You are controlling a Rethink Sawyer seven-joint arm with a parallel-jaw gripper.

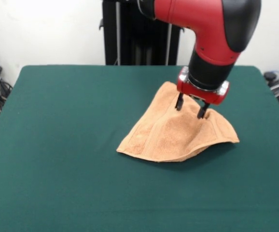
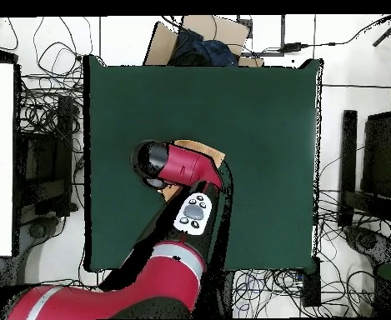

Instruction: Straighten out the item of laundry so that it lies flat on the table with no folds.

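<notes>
Toward three o'clock on the table (image 1: 57, 145), the gripper (image 1: 191, 108) holds spread fingers at the rumpled towel (image 1: 173, 137), lifting nothing

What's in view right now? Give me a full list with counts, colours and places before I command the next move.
towel: one, peach-orange, right of the table's middle in the front view, bunched and raised under the gripper, not flat; mostly hidden by the arm from overhead.
table: one, dark green cloth top, fills most of the front view.
cables: many, dark, on the floor around the table in the overhead view.
cardboard box: one, brown, beyond the table's top edge in the overhead view.
arm: one, red and black, coming down over the towel.
gripper: one, black fingers apart, tips down at the towel's raised part.
</notes>
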